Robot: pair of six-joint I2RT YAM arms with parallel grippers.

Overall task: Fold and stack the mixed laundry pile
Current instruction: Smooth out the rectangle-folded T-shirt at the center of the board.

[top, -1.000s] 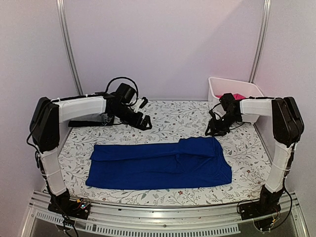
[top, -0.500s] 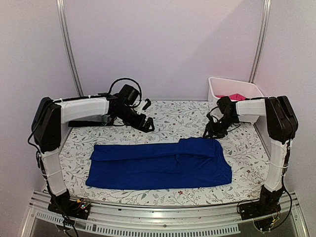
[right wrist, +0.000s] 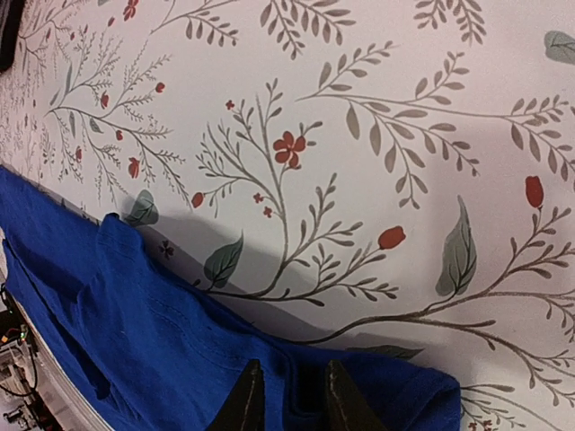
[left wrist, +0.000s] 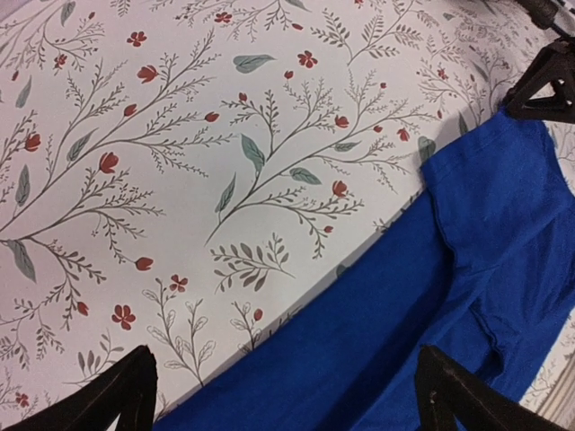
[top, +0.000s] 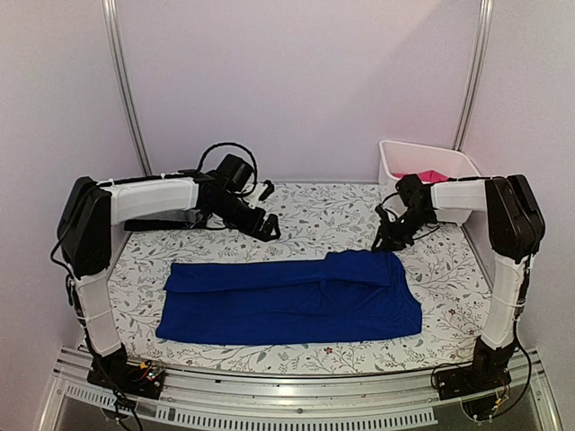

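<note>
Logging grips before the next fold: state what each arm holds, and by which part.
Right gripper: jaws pinch the blue garment at its far edge, near the right corner. Left gripper: nothing, jaws wide open.

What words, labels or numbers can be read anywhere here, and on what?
None can be read. The blue garment shows plain cloth, the flowered tablecloth carries only leaves and blossoms, and the white bin shows no lettering.
</note>
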